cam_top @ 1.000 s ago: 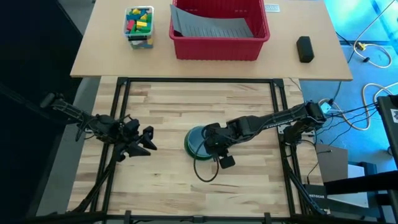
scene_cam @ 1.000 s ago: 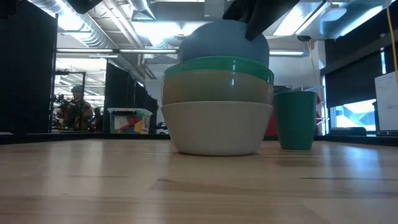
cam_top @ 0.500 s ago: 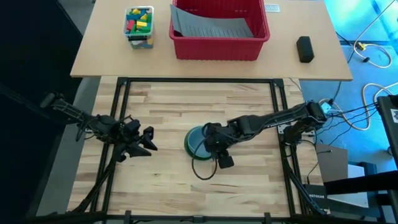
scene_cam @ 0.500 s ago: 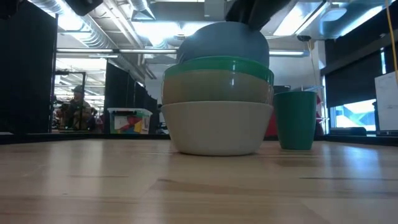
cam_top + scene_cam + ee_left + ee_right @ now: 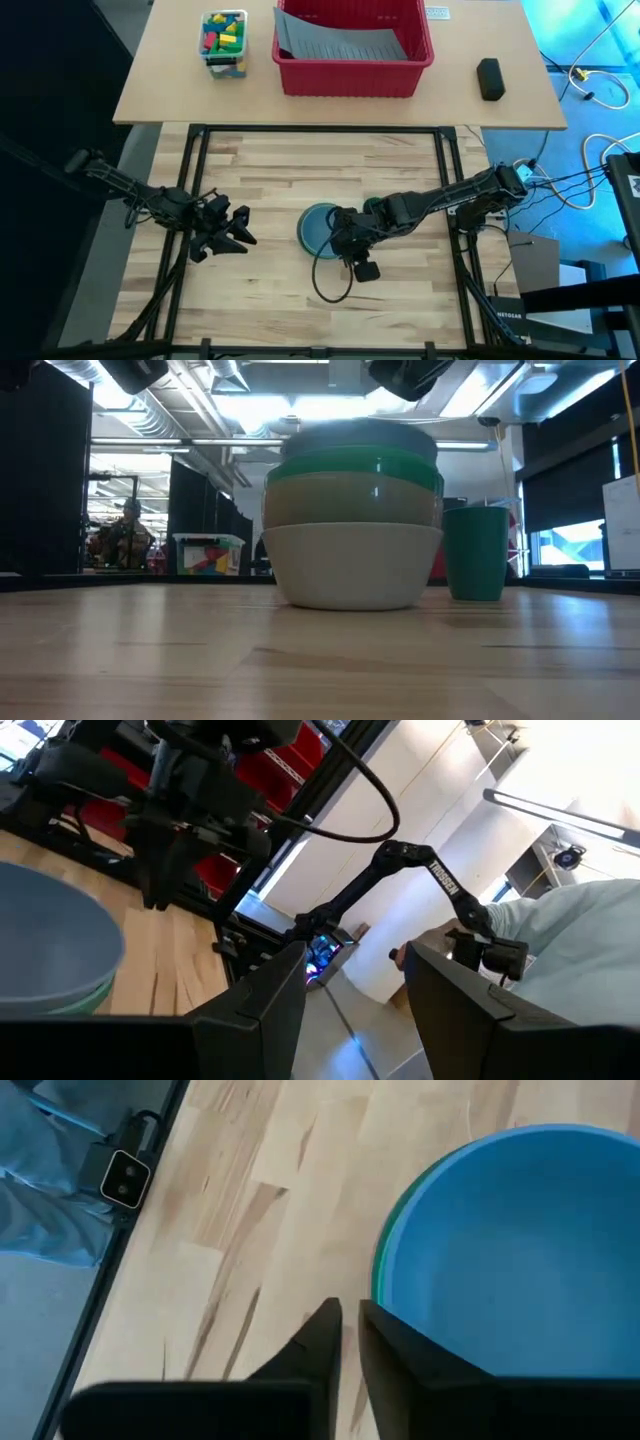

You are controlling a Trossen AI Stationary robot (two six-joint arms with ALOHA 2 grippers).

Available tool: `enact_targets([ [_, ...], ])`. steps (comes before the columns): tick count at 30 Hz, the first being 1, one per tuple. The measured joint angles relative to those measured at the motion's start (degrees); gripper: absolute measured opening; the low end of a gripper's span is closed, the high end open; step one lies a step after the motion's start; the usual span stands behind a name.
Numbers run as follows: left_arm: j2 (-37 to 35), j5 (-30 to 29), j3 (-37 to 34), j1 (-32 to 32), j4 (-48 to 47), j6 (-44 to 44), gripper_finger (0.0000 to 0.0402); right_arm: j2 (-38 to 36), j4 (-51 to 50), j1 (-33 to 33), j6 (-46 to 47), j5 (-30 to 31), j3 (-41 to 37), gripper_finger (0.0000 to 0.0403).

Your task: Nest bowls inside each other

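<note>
Sitting nested in one stack, the bowls (image 5: 318,227) are at bench centre, a bit toward 5 o'clock of the middle of the light wood bench (image 5: 270,170) in the high view. In the low view the stack reads bottom to top: grey-white bowl (image 5: 352,565), beige bowl (image 5: 350,498), teal bowl (image 5: 352,464), blue bowl (image 5: 358,434) seated on top. No pink bowl can be made out from the side.

Right tool (image 5: 352,250) hangs just at 4 o'clock of the stack, off the blue bowl's rim. Right wrist view shows its fingers (image 5: 318,1342) nearly pinched together with only a thin slit between, holding nothing; the blue bowl's rim lies just beside them, not touched.

Left tool (image 5: 240,228) waits at 9 o'clock of the stack, well apart from it, fingers (image 5: 262,1003) parted about halfway, empty.

Dark green cup (image 5: 473,552) stands upright just beside the stack, behind the right arm.

On the far table: red bin (image 5: 352,47) at 12 o'clock, a tub of coloured blocks (image 5: 224,42) at 11 o'clock, a small black box (image 5: 489,79) at 1 o'clock.
</note>
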Motion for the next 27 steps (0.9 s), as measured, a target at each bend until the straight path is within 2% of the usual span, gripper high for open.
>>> enact_targets([
  [9,0.46,-0.09,0.00,0.01,0.43,-0.04,0.0152,-0.03,-0.32,-0.17,0.41,1.29,0.00,0.0009],
  [25,0.29,-4.87,0.00,0.69,5.48,8.52,0.0152,-1.74,-13.77,-5.53,17.60,24.04,0.00,0.0011],
  [27,-0.01,-4.98,0.00,0.70,5.46,9.05,0.0152,-2.10,-14.22,-6.79,19.62,25.07,0.02,0.0016],
])
